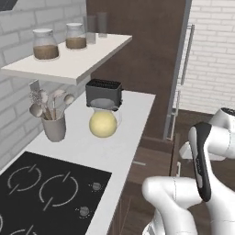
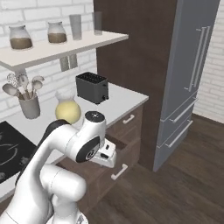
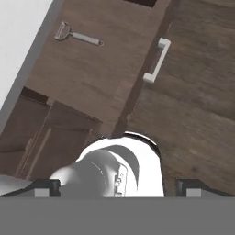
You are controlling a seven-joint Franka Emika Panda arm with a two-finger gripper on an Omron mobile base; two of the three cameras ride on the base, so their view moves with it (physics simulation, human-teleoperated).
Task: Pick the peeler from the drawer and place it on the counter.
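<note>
Hand view looks down into the open drawer [image 3: 92, 78], where the peeler [image 3: 75, 36] lies on the dark wood floor near the counter [image 3: 18, 41] edge, head toward that edge; the drawer's white handle [image 3: 157, 60] sits to one side. The tool [image 3: 114, 186] hangs released, fingertips wide apart, well short of the peeler. Left base view adds a toaster [image 1: 104, 93], yellow jug [image 1: 103, 122], utensil cup [image 1: 54, 126] and cooktop [image 1: 41, 193]. No writing is readable.

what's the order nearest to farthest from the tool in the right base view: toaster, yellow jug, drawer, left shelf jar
1. drawer, just below the tool
2. yellow jug, behind and left
3. toaster, farther back
4. left shelf jar, high up left
</note>
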